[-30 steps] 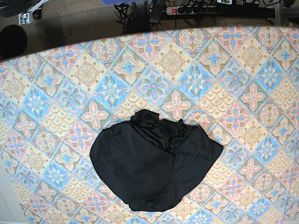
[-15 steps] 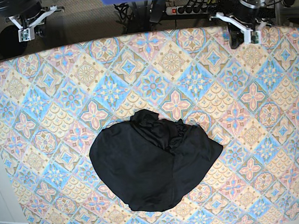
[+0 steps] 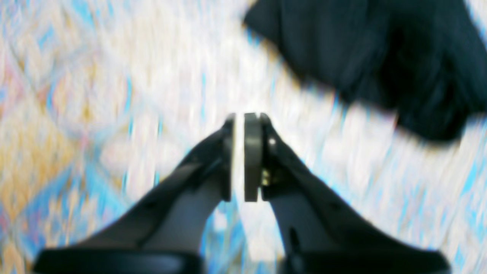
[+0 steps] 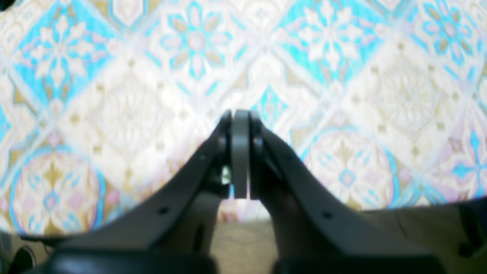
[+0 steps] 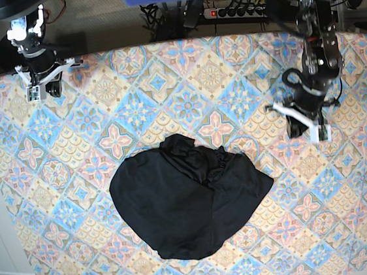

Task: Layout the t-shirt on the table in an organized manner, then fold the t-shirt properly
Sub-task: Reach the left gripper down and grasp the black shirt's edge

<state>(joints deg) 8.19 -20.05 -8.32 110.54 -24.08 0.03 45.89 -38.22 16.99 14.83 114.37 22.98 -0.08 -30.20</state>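
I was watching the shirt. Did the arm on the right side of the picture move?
Yes. The left end effector has come down from the table's far edge toward the t-shirt, which has stayed put.

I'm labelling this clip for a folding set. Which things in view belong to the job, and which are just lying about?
Job:
- t-shirt, bunched in a heap
- table
- left gripper
- right gripper

Lying about:
- power strip
- cables

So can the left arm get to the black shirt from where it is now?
Probably yes. The left gripper hangs over bare tablecloth just beside the crumpled shirt, with nothing between them, and its jaws show a narrow gap.
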